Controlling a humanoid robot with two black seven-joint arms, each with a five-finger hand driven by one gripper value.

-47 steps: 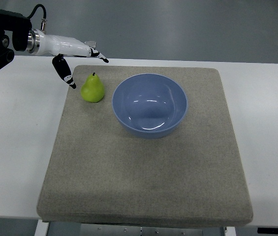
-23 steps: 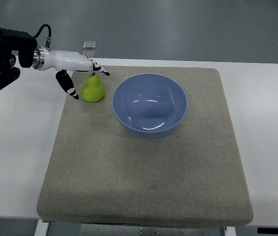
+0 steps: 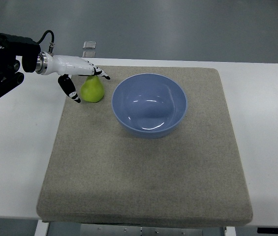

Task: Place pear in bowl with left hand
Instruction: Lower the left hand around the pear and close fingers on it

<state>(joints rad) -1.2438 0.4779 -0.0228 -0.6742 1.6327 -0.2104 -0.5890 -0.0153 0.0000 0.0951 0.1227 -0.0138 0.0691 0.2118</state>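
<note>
A green pear (image 3: 93, 90) stands upright on the grey mat (image 3: 143, 162), just left of the blue bowl (image 3: 149, 104). My left hand (image 3: 85, 83) reaches in from the left edge, white with black fingertips. Its fingers (image 3: 99, 73) stretch over the top of the pear, and its thumb (image 3: 70, 90) hangs down on the pear's left side. The fingers are spread around the pear and do not clasp it. The bowl holds nothing. The right hand does not show.
The mat lies on a white table (image 3: 15, 147). A small clear block (image 3: 90, 44) sits at the table's far edge behind the pear. The black arm body (image 3: 1, 64) fills the upper left corner.
The left hand has moved down, with fingers now above the pear's top. The pear and bowl have not moved.
</note>
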